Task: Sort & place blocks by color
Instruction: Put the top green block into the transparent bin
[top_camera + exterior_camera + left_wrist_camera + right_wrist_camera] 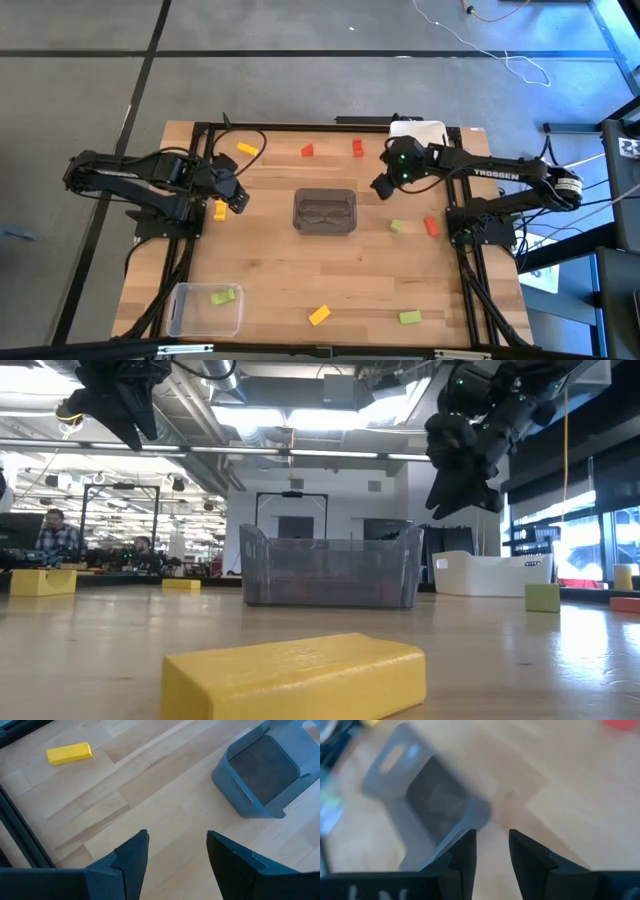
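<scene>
I see both grippers empty, fingers apart: left gripper (237,198) beside a yellow block (220,210), right gripper (382,187) over bare wood right of the grey bin (324,193). Other blocks lie scattered toward the table edges.

Showing two dark, near-black jointed arms, left arm (140,180) and right arm (500,180), each trailing black cables along the frame. Carrying white "TROSSEN" lettering on the right forearm, glowing green at a small light near the right wrist. Ending in matte black wedge-shaped fingers (131,857); showing faint white marks, possibly lettering, on the right wrist housing (370,892)
</scene>
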Robot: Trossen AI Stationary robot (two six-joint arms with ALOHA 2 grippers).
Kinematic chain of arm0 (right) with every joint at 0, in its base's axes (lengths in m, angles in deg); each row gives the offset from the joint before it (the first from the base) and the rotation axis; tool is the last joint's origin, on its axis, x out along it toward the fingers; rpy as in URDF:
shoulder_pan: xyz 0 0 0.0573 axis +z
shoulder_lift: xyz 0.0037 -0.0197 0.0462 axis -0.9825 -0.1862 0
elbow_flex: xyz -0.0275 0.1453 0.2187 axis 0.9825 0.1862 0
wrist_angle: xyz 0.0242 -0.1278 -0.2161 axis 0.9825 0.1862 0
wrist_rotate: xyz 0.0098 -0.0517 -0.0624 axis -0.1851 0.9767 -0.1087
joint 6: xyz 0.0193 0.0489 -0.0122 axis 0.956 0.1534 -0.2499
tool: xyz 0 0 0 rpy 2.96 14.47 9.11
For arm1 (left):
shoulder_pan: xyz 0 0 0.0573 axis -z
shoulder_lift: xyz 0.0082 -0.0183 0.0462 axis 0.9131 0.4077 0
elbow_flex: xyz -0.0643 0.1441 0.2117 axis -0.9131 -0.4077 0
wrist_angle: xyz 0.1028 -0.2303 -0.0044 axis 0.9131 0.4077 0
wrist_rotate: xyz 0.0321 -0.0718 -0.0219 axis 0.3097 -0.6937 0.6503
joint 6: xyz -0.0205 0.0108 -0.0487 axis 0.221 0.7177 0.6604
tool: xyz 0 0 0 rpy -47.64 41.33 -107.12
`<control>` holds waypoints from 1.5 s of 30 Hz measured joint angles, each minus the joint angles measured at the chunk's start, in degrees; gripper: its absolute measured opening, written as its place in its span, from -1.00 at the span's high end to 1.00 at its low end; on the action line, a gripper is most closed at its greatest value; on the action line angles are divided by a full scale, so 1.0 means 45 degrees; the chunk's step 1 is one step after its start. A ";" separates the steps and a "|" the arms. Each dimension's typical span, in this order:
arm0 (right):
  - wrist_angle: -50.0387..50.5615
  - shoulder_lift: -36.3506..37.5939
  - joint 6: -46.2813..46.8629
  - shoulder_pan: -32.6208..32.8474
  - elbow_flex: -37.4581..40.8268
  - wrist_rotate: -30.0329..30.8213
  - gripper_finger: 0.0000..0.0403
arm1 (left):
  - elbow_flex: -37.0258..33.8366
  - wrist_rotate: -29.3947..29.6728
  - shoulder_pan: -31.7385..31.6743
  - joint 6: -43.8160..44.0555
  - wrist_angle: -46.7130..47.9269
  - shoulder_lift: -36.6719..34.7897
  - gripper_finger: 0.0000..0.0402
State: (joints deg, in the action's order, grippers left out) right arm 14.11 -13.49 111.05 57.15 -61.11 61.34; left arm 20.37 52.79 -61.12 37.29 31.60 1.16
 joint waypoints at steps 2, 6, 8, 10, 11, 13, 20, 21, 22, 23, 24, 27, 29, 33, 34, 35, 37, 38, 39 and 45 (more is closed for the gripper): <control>0.0188 0.0090 -0.0672 -0.0003 -0.0008 -0.1278 0.43 | 0.0000 0.0000 0.0000 -0.0005 0.0002 0.0000 0.04; 0.1620 0.0135 -0.1230 0.0127 -0.0015 -0.2813 0.43 | 0.0000 0.0000 0.0000 -0.0005 0.0002 0.0000 0.04; 0.2808 0.0135 -0.1459 0.0278 -0.0015 -0.3106 0.43 | 0.0000 0.0005 0.0000 -0.0005 0.0007 0.0000 0.04; 0.3866 0.0135 -0.1497 0.0484 -0.0015 -0.3120 0.43 | 0.0000 0.0078 0.0002 -0.0010 0.0007 0.0000 0.04; 0.4359 0.0135 -0.1453 0.0573 -0.0015 -0.3130 0.43 | 0.0000 0.0132 0.0000 -0.0010 0.0007 0.0000 0.04; 0.5007 0.0135 -0.1180 0.0768 -0.0015 -0.3121 0.43 | 0.0000 0.0291 0.0002 -0.0012 0.0007 0.0000 0.04; 0.5452 0.0135 -0.0185 0.1479 -0.0015 -0.2063 0.43 | 0.0001 0.1107 0.0000 -0.0024 0.0012 0.0000 0.04; 0.5448 0.0135 -0.0172 0.1505 -0.0015 -0.1973 0.43 | 0.0005 0.1127 0.0000 -0.0024 0.0012 0.0000 0.04; 0.5447 0.0135 -0.0175 0.1524 -0.0015 -0.1954 0.43 | 0.0005 0.1122 0.0000 -0.0024 0.0017 0.0000 0.04; 0.5447 0.0135 -0.0164 0.1535 -0.0015 -0.1966 0.43 | 0.0005 0.1108 0.0000 -0.0024 0.0014 0.0000 0.04; 0.5447 0.0135 -0.0108 0.1536 -0.0015 -0.1977 0.43 | 0.0005 0.1094 0.0005 -0.0024 0.0012 0.0000 0.04; 0.5442 0.0135 0.0369 0.1532 -0.0015 -0.1984 0.43 | 0.0005 0.0894 0.0003 -0.0016 0.0020 0.0000 0.04; 0.5442 0.0135 0.0539 0.1532 -0.0015 -0.1984 0.43 | 0.0005 0.0582 0.0000 -0.0098 0.0019 0.0000 0.04; 0.5435 0.0135 0.0459 0.1532 -0.0015 -0.1984 0.43 | 0.0005 -0.0728 0.0005 -0.2721 0.0034 0.0000 0.04; 0.5433 0.0135 0.0463 0.1532 -0.0015 -0.1984 0.43 | 0.0005 -0.1096 0.0005 -0.3247 -0.0007 0.0000 0.04; 0.5430 0.0135 0.0464 0.1532 -0.0015 -0.1984 0.43 | 0.0005 -0.1508 0.0005 -0.3825 -0.0071 0.0000 0.04; 0.5423 0.0135 0.0398 0.1532 -0.0015 -0.1984 0.43 | 0.0005 -0.2285 0.0005 -0.4953 -0.0229 0.0000 0.04; 0.5423 0.0135 0.0237 0.1532 -0.0015 -0.1984 0.43 | 0.0005 -0.2655 0.0005 -0.5489 -0.0386 0.0000 0.04; 0.5418 0.0135 0.0089 0.1532 -0.0015 -0.1982 0.43 | 0.0005 -0.2992 0.0005 -0.6038 -0.0570 0.0000 0.04; 0.5418 0.0135 -0.0551 0.1532 -0.0015 -0.1979 0.43 | 0.0005 -0.4512 0.0005 -0.8449 -0.1327 0.0000 0.04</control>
State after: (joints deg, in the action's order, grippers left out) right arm 38.49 -12.88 108.57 64.04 -61.18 52.44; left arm 20.39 32.49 -61.10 -0.73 25.63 1.16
